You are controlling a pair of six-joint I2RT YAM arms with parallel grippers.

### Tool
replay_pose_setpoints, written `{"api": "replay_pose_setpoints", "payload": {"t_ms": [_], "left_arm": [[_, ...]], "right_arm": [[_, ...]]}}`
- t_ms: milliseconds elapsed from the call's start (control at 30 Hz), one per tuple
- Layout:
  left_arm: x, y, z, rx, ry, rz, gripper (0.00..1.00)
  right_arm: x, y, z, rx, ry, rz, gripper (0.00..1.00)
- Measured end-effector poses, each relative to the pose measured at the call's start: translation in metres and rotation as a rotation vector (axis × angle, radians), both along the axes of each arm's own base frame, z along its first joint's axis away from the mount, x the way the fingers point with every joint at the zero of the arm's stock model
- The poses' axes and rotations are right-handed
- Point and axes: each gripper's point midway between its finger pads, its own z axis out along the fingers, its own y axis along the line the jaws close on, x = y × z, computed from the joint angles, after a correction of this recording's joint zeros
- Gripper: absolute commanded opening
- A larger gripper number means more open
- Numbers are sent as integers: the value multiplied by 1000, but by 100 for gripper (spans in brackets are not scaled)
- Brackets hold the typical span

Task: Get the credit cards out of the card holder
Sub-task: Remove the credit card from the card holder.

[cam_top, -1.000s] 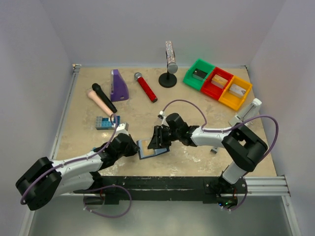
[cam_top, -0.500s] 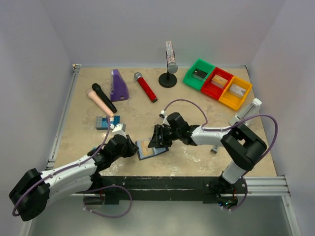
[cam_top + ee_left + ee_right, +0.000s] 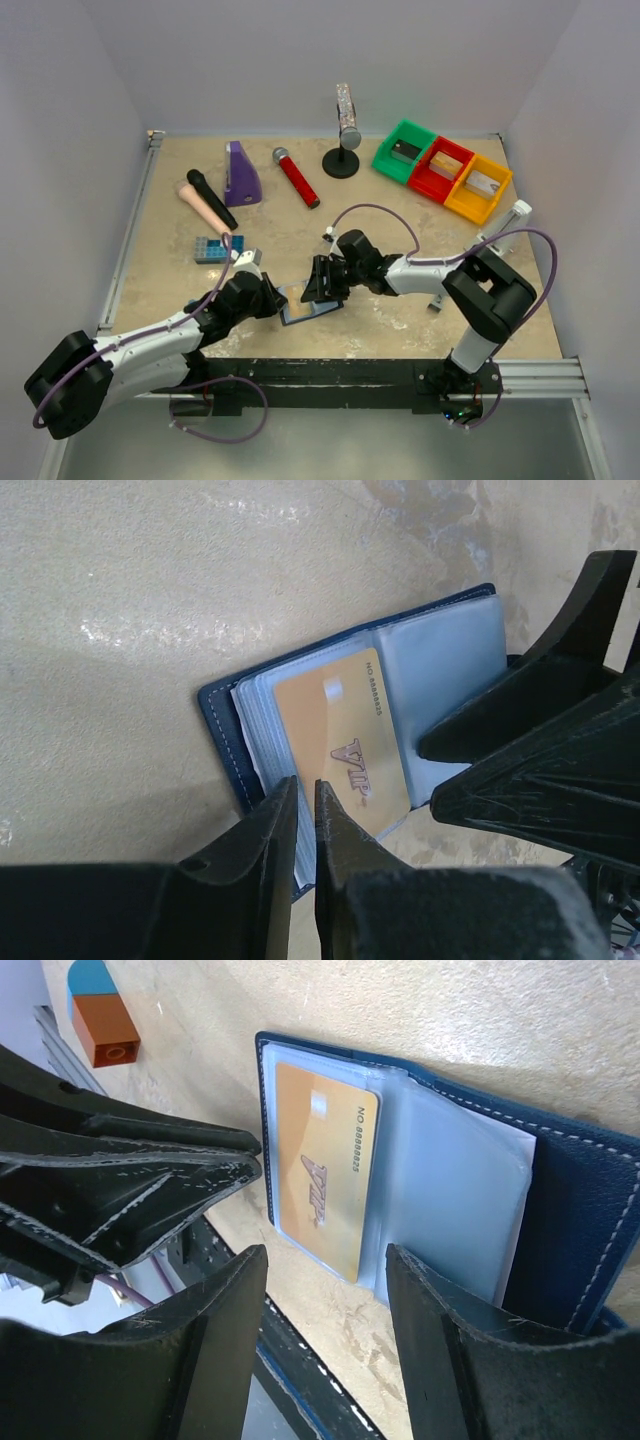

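Observation:
The card holder point(image 3: 303, 306) lies open on the table between both arms, navy cover point(image 3: 221, 720) down and clear sleeves up. An orange-gold credit card point(image 3: 345, 742) marked VIP sits in the top left sleeve point(image 3: 318, 1168); other cards are hidden. My left gripper point(image 3: 306, 786) has its tips at the near edge of the sleeves, jaws only a thin slit apart; whether a sleeve is nipped does not show. My right gripper point(image 3: 325, 1260) stands open over the holder's right half point(image 3: 580, 1225), with one of its fingers point(image 3: 450, 1360) over the sleeve edge.
A studded blue brick block point(image 3: 213, 249) lies left of the holder. Farther back are a black and a pink microphone point(image 3: 205, 205), a purple stand point(image 3: 240, 173), a red microphone point(image 3: 297, 177), a glittery microphone on a round base point(image 3: 345, 130) and green, red and yellow bins point(image 3: 442, 170).
My left arm has shifted a little and its tips now sit at the sleeves' edge, jaws slightly parted. The right gripper has widened a little and stays over the holder.

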Motion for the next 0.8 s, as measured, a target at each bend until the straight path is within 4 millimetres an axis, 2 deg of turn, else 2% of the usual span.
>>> {"api": "replay_pose_setpoints", "payload": {"t_ms": [267,400,800], "left_arm": [[3,-3,4,-15,-15,0,13],[3,-3,-4,1,2,0,11],[9,-9,-5,-11,-10,0,10]], "right_arm": [[0,1,-7,-11,16,2,56],[0,2,-9,-8,19,2,56],[4,6,-4,17,8,-7,54]]}}
